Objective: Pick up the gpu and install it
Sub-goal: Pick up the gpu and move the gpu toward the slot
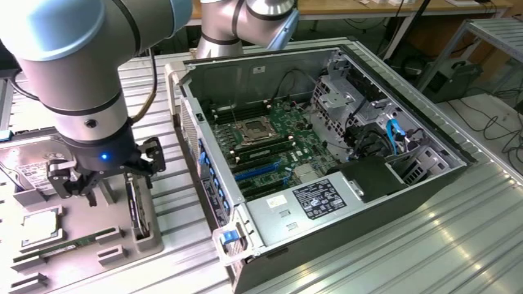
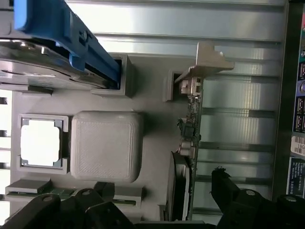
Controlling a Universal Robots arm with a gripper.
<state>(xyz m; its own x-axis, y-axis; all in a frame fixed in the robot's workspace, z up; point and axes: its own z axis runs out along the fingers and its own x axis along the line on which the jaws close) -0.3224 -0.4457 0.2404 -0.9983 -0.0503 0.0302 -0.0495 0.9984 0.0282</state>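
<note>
**Spread Hand Above the Upright Card**

The hand [image 1: 108, 177] hung spread wide, pinching nothing. Just beneath it the gpu [image 2: 189, 129] stood on edge in a grey tray [image 1: 151, 242], between the fingers [image 2: 228, 195]. Beside the hand lay a hard drive [image 1: 24, 165], a processor [image 2: 40, 143] and a RAM stick [image 1: 70, 245]. An open computer case [image 1: 327, 141] stood near on the ribbed metal surface [image 1: 425, 245].
</note>
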